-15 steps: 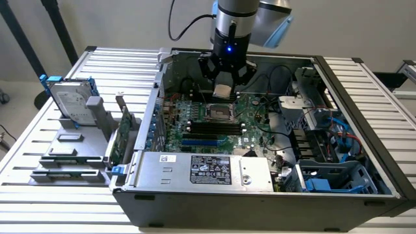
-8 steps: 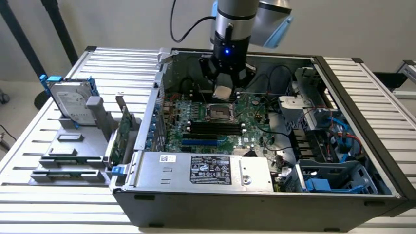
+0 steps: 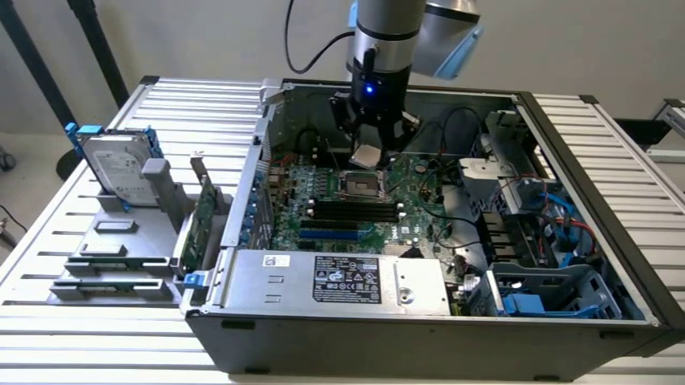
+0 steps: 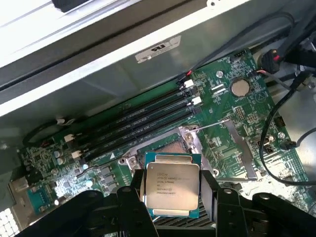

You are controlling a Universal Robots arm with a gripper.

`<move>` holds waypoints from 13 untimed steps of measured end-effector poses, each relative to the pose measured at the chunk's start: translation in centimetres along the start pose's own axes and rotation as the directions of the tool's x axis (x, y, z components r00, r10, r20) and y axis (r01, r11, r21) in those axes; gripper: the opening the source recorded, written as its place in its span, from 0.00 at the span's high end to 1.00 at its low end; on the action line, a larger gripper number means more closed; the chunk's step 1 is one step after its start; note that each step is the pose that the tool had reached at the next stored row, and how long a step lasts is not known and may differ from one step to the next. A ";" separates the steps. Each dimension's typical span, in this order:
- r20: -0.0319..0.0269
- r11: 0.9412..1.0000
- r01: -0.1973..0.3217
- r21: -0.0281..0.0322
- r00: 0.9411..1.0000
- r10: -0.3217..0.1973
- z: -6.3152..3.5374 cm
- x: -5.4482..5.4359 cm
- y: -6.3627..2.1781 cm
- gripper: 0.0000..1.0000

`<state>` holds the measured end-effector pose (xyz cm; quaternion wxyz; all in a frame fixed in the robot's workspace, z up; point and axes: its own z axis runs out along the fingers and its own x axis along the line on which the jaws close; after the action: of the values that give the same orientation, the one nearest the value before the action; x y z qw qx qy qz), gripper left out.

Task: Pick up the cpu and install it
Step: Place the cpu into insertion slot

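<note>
Dull silver metal with faint printed lettering marks the top of the cpu [image 4: 171,185], which sits clamped between the two black fingers [image 4: 136,192] of the gripper [image 4: 171,193], each finger pressing on an opposite edge of its green-rimmed square. In the exterior view the gripper [image 3: 367,154] hangs at the end of the grey arm inside the open computer case [image 3: 428,345], and the cpu [image 3: 367,156] is carried in the air above the motherboard [image 3: 412,210], clear of the board and not seated. Just below it lies the black metal-framed socket [image 3: 361,186] with its frame open. In the wrist view the socket [image 4: 165,145] shows just beyond the chip's far edge, partly hidden by it. Beside the socket run the long black memory slots [image 4: 138,123], and a round coin battery [image 4: 239,88] sits farther out on the green board [image 4: 232,118]. The grey power supply [image 3: 332,281] with its label fills the near side of the case. The case rests on a slatted aluminium table [image 3: 615,152] — on the exterior view's left, right beside the case, a hard drive [image 3: 112,172] stands upright in blue brackets on a grey rack, with a green expansion card [image 3: 200,224] standing on edge near it.
</note>
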<state>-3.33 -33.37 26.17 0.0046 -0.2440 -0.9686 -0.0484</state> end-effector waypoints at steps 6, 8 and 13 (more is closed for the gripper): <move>0.010 0.994 -0.109 -0.004 0.994 0.109 0.53 0.0 -0.05 0.45; 0.013 0.990 -0.144 -0.006 0.989 0.144 0.66 0.0 -0.06 0.45; 0.020 0.973 -0.232 -0.010 0.972 0.232 0.98 0.0 -0.09 0.45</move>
<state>-3.33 -33.37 25.18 -0.0010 -0.3561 -0.9332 -0.0485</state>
